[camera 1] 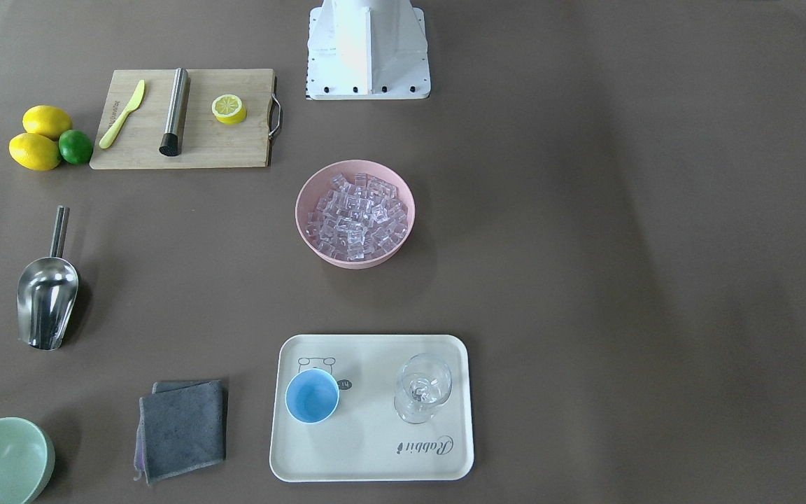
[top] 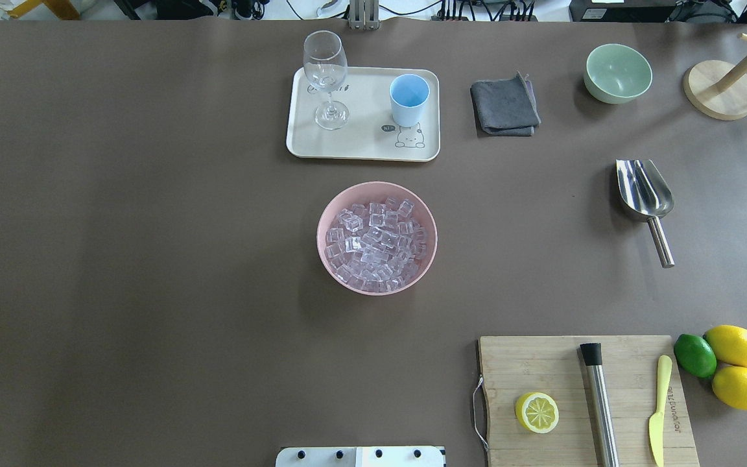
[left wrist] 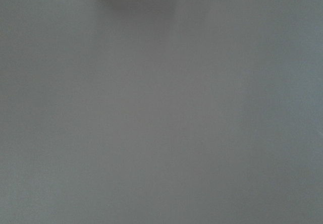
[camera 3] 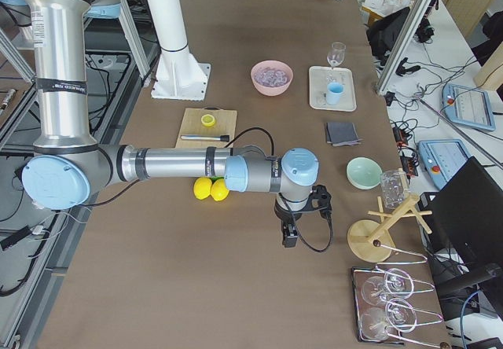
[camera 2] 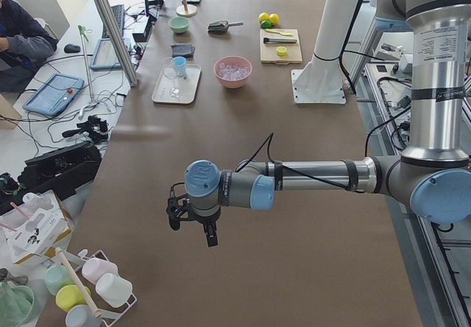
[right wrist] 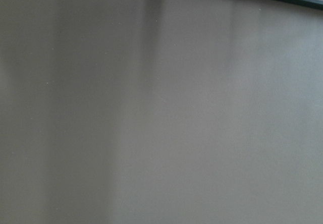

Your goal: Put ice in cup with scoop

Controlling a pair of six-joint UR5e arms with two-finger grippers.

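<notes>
Pick-up step, not begun: scoop [top: 644, 189] lies free at 3 o'clock from the ice [top: 377, 243]; cup [top: 408, 98] stands on tray [top: 360, 139] at 12 o'clock. Left gripper [camera 2: 193, 227] and right gripper [camera 3: 305, 225]: opening cannot be told. Likely next: right gripper takes the scoop's handle.

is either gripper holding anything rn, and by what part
Nothing is held: the scoop lies alone on the table, with the left gripper and right gripper far off.
</notes>
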